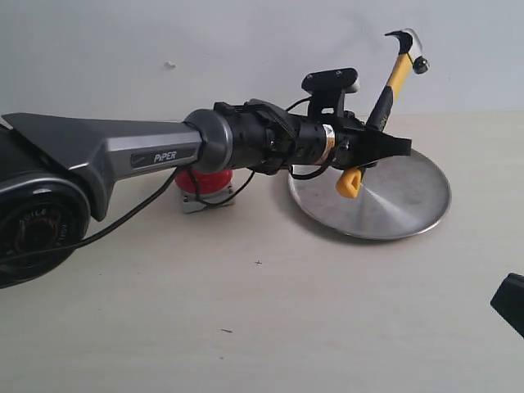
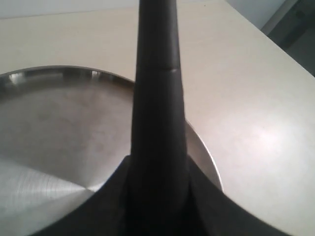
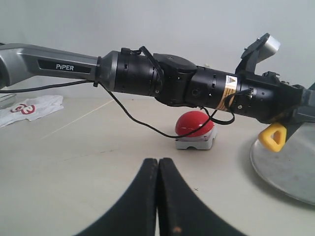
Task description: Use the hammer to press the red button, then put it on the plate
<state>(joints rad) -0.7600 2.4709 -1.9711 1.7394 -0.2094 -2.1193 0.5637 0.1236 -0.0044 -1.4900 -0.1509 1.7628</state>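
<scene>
In the exterior view the left arm reaches across from the surface's left edge. Its claw (image 1: 383, 144) is clamped on the handle of the hammer (image 1: 391, 86), which is held tilted, head up and yellow end down, above the plate (image 1: 413, 205) toward the far edge. The red button (image 1: 205, 182) sits near the plate on its left, half hidden behind the arm. Whether it has been pressed I cannot tell. Judging by the pose, laying the hammer down and letting go is what remains. In the left wrist view the dark handle (image 2: 158, 98) runs up between the claw's fingers over the plate's rim (image 2: 59, 71). In the right wrist view the right claw (image 3: 158, 196) is closed on nothing, high over the surface near its front edge and facing the button (image 3: 195, 123).
</scene>
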